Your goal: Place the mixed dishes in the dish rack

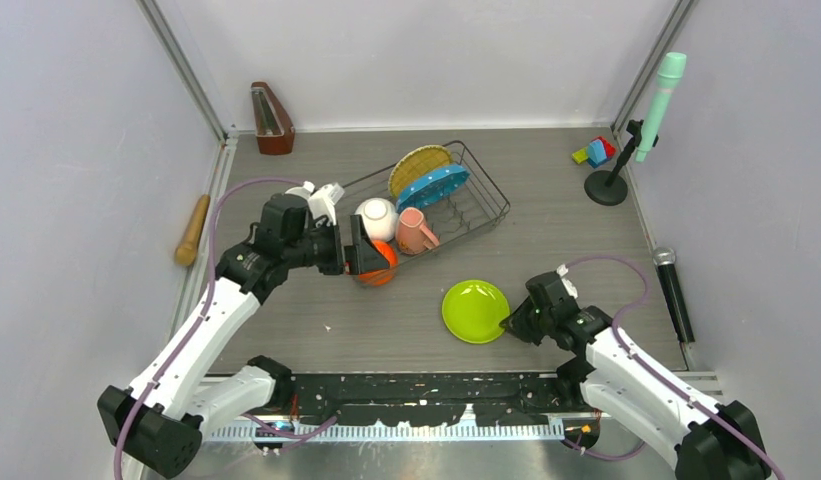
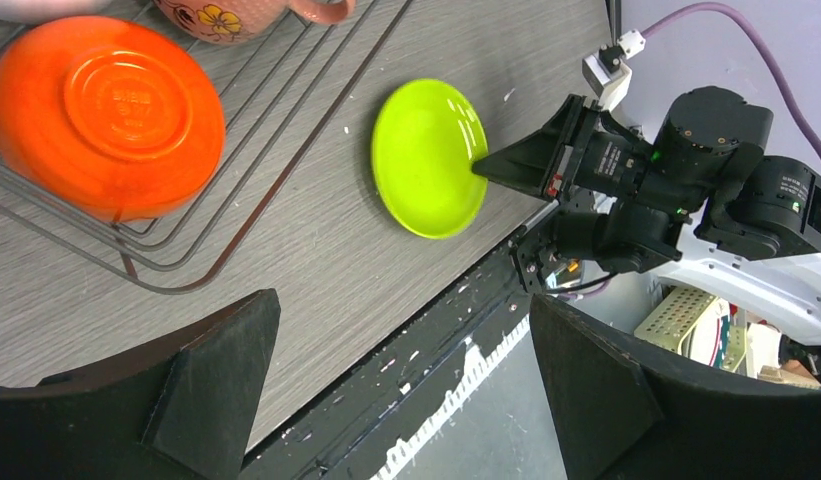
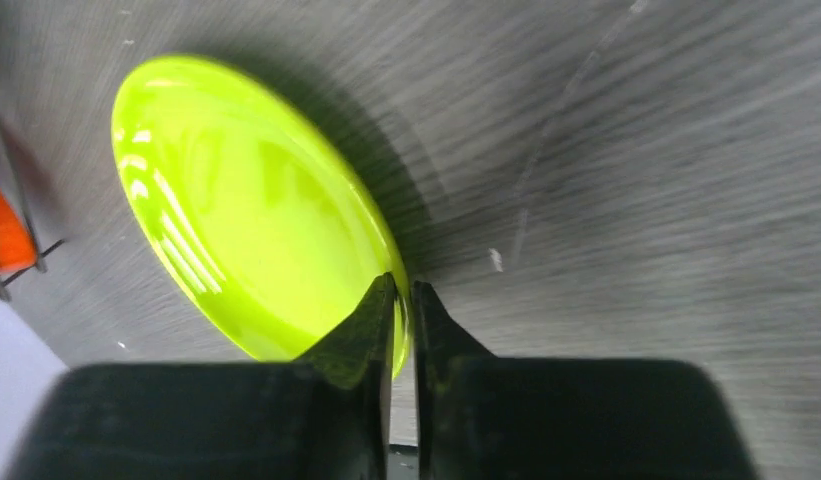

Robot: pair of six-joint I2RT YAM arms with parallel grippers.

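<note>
**Writing and marks.** You will find raised lettering ringed on the base of the orange bowl [image 2: 106,115], too small to read. The pink mug [image 2: 226,15] carries a painted yellow flower. No other lettering is legible.

**Lime plate** [image 3: 246,220]. On the table at lower centre of the top view [image 1: 475,310], apart from the rack [image 1: 476,195]. In your right wrist view its near rim runs down into the slit between the two fingertips, one finger on each face of the rim.

**Right gripper** [image 3: 404,290]. Clenched on that rim. From the left wrist view it reaches the plate's right edge [image 2: 478,168].

**Left gripper** [image 2: 406,400]. Fingers spread wide with only table between them. In the top view it hangs at the rack's lower left corner [image 1: 361,255], over part of the orange bowl.

**Rack contents, top view.**
- Orange bowl [image 1: 386,268]: lower left corner, base turned outward, resting on the wires.
- White bowl [image 1: 377,216]: just above it in the frame.
- Pink mug [image 1: 416,230]: to the right of the white bowl.
- Teal plate [image 1: 433,185] and yellow woven plate [image 1: 418,165]: on edge side by side at the upper end.
</note>
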